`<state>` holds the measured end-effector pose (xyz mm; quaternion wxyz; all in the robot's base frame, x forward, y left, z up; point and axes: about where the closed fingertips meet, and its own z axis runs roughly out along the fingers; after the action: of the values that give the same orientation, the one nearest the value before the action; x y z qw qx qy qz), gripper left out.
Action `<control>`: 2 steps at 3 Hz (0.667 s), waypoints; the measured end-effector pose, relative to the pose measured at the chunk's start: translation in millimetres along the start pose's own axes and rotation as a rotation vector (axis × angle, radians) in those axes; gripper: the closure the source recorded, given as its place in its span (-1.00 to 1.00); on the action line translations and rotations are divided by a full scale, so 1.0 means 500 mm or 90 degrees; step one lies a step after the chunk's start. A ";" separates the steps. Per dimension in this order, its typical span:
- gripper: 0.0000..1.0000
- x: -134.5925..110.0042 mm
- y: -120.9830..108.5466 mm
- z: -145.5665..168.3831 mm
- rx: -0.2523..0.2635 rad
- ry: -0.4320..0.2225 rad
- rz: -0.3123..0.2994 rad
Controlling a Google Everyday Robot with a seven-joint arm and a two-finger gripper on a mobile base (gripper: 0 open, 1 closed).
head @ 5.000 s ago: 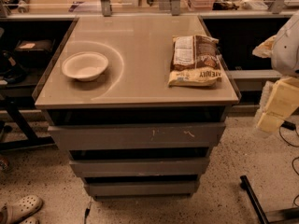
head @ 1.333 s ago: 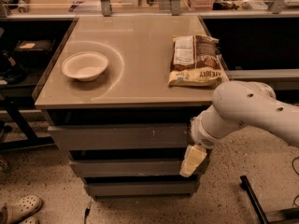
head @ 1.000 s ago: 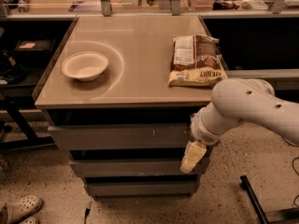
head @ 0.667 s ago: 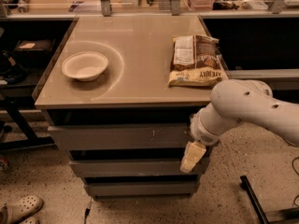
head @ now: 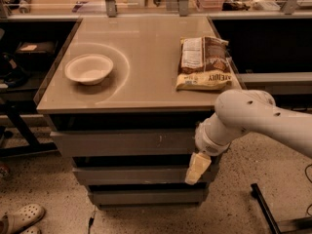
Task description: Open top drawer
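Note:
The top drawer [head: 122, 142] is the widest flat grey front under the counter top, with small whitish scratches right of centre. It looks shut, flush under the counter edge. My white arm reaches in from the right across the drawer's right end. My gripper [head: 197, 167] hangs below the wrist, in front of the right end of the second drawer [head: 131, 175], just under the top drawer's lower edge. Only its cream-coloured finger shows.
On the counter top [head: 146, 57] sit a white bowl [head: 89, 68] at the left and a brown snack bag [head: 204, 63] at the right. A third drawer [head: 146, 197] is lowest. A sandal [head: 22, 218] lies on the floor at bottom left. A dark stand leg [head: 263, 208] is at bottom right.
The arm has swung in from the far right to the drawer's right end. Over the last second it has hardly moved.

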<state>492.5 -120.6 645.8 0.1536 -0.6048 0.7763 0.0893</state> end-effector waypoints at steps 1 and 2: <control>-1.00 0.001 0.010 -0.003 -0.012 0.002 -0.001; -1.00 0.012 0.033 -0.015 -0.029 0.004 0.003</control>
<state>474.4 -124.4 649.9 0.1370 -0.6069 0.7757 0.1056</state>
